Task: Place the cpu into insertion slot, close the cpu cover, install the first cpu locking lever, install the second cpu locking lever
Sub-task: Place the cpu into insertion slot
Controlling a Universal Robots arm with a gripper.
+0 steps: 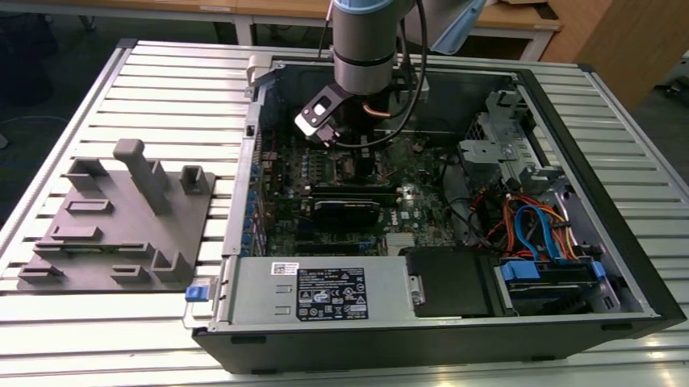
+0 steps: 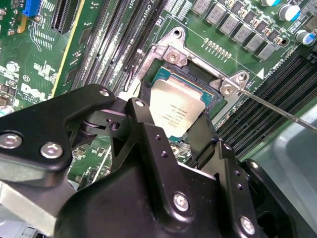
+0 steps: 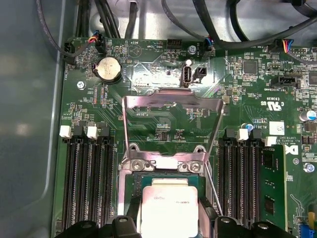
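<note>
Placement is in hand: the small silvery square cpu [image 3: 168, 206], lower centre in the first wrist view, is clamped by the black gripper [image 3: 171, 224] above the metal-rimmed insertion slot [image 3: 204, 188]; square alignment is needed.

silvery cpu [image 3: 168, 208], green circuit board [image 3: 84, 114]

- Arm [image 1: 361, 48]: one.
- Gripper [image 2: 171, 121]: one.
- Case [image 1: 603, 266]: one, lid off.
- Table [image 1: 173, 89]: one, slatted.
- Tray [image 1: 108, 234]: one, grey, at 9 o'clock from the case in the exterior view.
- Cpu [image 3: 168, 208]: one.
- Slot [image 2: 195, 78]: one.
- Cover [image 3: 171, 99]: one, standing raised.
- Screws [image 2: 174, 56] on the slot's bracket: four.
- Lever [image 2: 277, 110]: one thin rod counted in the second wrist view.
- Battery [image 3: 108, 68]: one, coin type.
- Memory banks [image 3: 89, 183]: two, flanking the slot; sockets per bank unclear.
</note>
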